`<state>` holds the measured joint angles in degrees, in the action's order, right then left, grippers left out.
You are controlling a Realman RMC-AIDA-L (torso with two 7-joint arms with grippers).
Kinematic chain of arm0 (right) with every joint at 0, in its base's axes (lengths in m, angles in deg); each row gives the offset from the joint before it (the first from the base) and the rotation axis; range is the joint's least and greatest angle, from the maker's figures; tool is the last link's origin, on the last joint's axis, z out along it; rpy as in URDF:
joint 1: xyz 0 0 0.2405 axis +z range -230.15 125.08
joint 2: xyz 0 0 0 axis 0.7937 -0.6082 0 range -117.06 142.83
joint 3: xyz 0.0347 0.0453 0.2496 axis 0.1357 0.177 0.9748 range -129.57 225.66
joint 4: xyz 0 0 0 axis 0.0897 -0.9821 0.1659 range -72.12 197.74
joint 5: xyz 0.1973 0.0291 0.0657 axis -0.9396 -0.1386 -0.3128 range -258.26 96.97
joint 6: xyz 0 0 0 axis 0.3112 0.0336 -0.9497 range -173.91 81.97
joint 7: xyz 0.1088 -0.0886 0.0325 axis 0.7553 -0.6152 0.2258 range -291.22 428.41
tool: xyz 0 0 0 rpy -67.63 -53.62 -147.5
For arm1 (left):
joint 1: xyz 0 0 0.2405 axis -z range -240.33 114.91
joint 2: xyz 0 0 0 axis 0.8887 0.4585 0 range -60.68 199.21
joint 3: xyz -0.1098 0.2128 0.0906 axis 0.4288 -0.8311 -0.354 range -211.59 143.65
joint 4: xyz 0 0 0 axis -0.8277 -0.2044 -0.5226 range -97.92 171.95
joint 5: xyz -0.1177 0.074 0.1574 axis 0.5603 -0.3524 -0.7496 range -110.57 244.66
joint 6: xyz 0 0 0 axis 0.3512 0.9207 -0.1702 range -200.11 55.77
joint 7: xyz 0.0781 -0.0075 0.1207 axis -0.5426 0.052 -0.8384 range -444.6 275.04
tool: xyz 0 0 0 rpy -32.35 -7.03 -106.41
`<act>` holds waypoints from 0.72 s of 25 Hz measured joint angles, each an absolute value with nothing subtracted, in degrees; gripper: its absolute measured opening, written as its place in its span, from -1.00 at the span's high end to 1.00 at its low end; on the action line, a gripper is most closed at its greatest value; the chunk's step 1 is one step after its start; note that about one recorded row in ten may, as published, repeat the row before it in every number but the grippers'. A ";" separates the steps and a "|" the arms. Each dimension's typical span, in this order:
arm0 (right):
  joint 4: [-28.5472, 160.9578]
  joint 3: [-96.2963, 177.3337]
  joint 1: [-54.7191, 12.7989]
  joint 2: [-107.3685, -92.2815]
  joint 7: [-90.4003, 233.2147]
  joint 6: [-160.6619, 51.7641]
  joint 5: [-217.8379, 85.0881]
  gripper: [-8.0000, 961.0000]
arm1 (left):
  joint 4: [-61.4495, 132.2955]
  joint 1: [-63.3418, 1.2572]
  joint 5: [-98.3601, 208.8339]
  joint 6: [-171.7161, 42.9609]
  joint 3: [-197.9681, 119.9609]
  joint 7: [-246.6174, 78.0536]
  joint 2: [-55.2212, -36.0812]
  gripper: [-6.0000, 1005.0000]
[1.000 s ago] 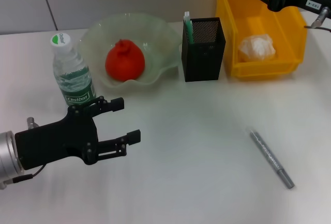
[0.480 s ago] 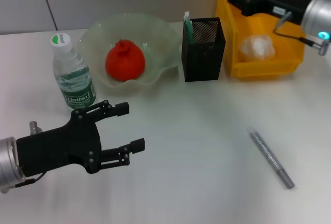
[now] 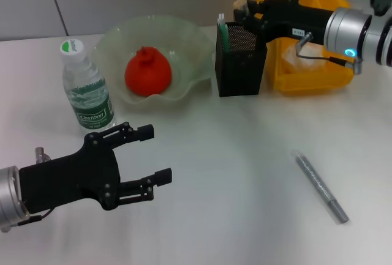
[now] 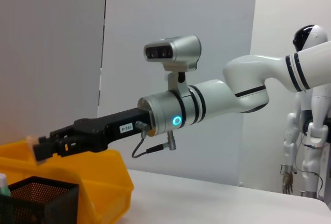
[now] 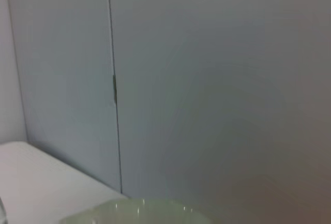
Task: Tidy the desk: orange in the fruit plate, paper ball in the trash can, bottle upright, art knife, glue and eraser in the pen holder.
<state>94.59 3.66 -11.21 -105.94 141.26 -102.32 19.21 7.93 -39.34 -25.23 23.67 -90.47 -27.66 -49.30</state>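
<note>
Right claw [image 3: 241, 9] over pen holder [image 3: 241, 63], pinching small tan eraser [image 3: 240, 3]. Left claw [image 3: 153, 155] spread, hovering above worktop [image 3: 233, 173] near upright bottle [image 3: 86, 87].

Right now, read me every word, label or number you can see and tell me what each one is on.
"Cestbon": on the green-and-white label of the bottle.
Green mark on the bottle's white cap: writing too small to read.
Small white tag on the right pincer, above the pen holder: black characters too small to read in either the head or left wrist view.
No other text visible.
</note>
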 joint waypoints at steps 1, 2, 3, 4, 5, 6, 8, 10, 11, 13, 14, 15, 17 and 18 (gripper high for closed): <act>94.59 3.46 -11.31 -105.94 141.37 -102.07 19.20 0.24 | 7.93 -39.34 -25.23 23.69 -90.45 -27.66 -49.30 -0.66; 94.59 3.47 -11.46 -105.96 141.53 -102.04 19.12 0.24 | 7.93 -39.34 -25.23 23.70 -90.42 -27.66 -49.30 -0.66; 94.59 3.53 -11.59 -105.97 141.70 -102.02 19.04 0.23 | 7.93 -39.34 -25.23 23.71 -90.33 -27.66 -49.30 -0.66; 94.60 3.63 -11.66 -105.96 141.94 -102.02 19.03 0.23 | 7.93 -39.34 -25.23 23.71 -90.24 -27.66 -49.30 -0.66; 94.60 3.66 -11.72 -105.94 142.27 -102.02 19.02 0.23 | 7.93 -39.34 -25.23 23.72 -90.18 -27.66 -49.30 -0.66; 94.59 3.66 -11.78 -105.93 142.50 -102.02 19.02 0.22 | 7.93 -39.34 -25.23 23.72 -90.11 -27.66 -49.30 -0.66; 94.62 3.70 -12.01 -105.92 142.83 -102.02 19.02 0.22 | 7.92 -39.34 -25.23 23.72 -90.07 -27.65 -49.34 -0.66; 94.83 3.71 -12.28 -105.92 143.00 -102.17 18.98 0.21 | 7.92 -39.43 -25.24 23.72 -90.04 -27.65 -49.36 -0.66; 94.96 3.57 -12.38 -105.92 143.47 -102.32 18.95 0.21 | 7.92 -39.49 -25.24 23.72 -90.04 -27.65 -49.37 -0.66; 94.97 3.46 -12.42 -105.92 143.84 -102.35 18.95 0.20 | 7.93 -39.57 -25.23 23.72 -90.04 -27.65 -49.38 -0.66; 94.98 3.42 -12.48 -105.93 144.08 -102.40 18.95 0.20 | 7.92 -39.58 -25.20 23.72 -90.04 -27.65 -49.39 -0.66; 95.00 3.49 -12.55 -105.93 144.20 -102.59 18.95 0.20 | 7.92 -39.58 -25.18 23.72 -90.04 -27.65 -49.39 -0.66; 95.03 3.52 -12.70 -105.92 144.29 -103.05 18.95 0.19 | 7.92 -39.59 -25.12 23.72 -90.03 -27.65 -49.38 -0.66; 95.08 3.44 -12.79 -105.78 144.69 -103.34 19.04 0.19 | 7.92 -39.59 -25.12 23.72 -90.03 -27.65 -49.38 -0.66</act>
<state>95.08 3.44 -12.79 -105.78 144.69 -103.34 19.04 7.92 -39.59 -25.12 23.72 -90.03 -27.65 -49.38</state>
